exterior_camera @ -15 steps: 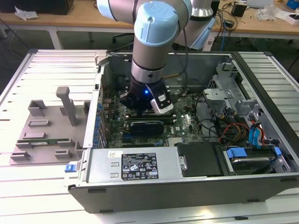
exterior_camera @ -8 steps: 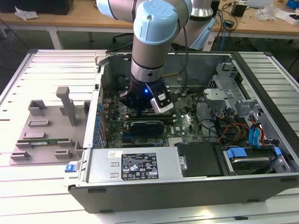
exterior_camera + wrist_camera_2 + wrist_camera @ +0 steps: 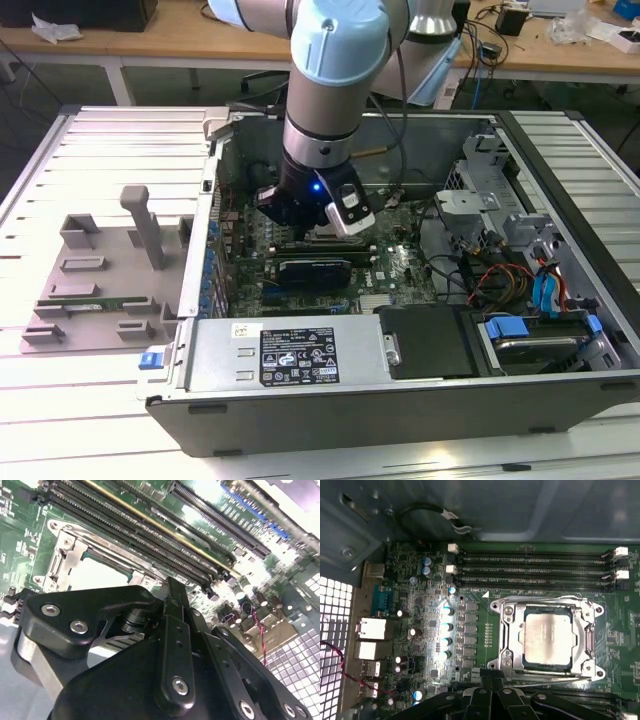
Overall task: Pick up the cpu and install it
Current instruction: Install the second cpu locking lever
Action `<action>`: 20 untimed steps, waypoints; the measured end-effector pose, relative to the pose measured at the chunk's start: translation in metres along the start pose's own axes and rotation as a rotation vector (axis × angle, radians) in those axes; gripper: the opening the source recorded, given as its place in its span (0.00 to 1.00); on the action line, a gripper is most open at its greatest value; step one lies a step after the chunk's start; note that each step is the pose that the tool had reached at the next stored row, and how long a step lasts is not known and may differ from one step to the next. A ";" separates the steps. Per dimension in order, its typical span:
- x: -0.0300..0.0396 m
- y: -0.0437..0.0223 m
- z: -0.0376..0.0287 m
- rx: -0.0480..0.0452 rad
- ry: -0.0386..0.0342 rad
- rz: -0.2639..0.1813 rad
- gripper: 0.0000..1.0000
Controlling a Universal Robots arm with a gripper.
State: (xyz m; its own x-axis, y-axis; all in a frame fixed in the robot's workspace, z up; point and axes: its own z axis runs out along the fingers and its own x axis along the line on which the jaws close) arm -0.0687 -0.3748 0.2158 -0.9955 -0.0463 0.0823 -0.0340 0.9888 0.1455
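Hovering low inside the open dark-grey metal computer case point(image 3: 400, 400), the black gripper point(image 3: 310, 222) hangs from the pale blue and silver robot arm point(image 3: 335, 60) right over the green motherboard point(image 3: 400, 270) in the exterior view. In the first wrist view the small flat square cpu with its silver-grey metal top point(image 3: 547, 640) is sitting down in the socket, framed all round by the shiny silver metal socket bracket point(image 3: 590, 637) — flat, square to the frame, nothing touching it. The gripper's black fingers point(image 3: 492, 692) show just beside the near edge of that bracket, pressed together with no gap between them and nothing held — apart from the cpu, not over it. In the second wrist view the same fingers point(image 3: 177, 600) come to one narrow closed tip, with the socket bracket point(image 3: 67, 555) near it on the board. Beyond the socket run four long black memory slots point(image 3: 535, 567) side by side, white clips at their ends. Off the case, towards the exterior view's left, a grey plastic parts holder point(image 3: 100, 270) rests on the white slatted table point(image 3: 60, 400), well apart from the arm
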 end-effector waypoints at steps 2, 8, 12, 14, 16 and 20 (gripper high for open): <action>-0.0002 -0.0006 0.0009 -0.0110 0.0026 -0.001 0.11; -0.0004 -0.0088 0.0029 -0.0258 0.0093 -0.001 0.11; -0.0006 -0.0138 0.0025 -0.0416 0.0101 -0.002 0.11; -0.0005 -0.0166 0.0021 -0.0419 0.0103 -0.002 0.11; -0.0007 -0.0173 0.0021 -0.0421 0.0104 -0.002 0.11; -0.0020 -0.0176 0.0038 -0.0538 0.0152 -0.002 0.11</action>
State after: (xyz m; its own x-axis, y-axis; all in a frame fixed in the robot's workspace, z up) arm -0.0664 -0.3916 0.2092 -0.9940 -0.0512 0.0968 -0.0311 0.9796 0.1985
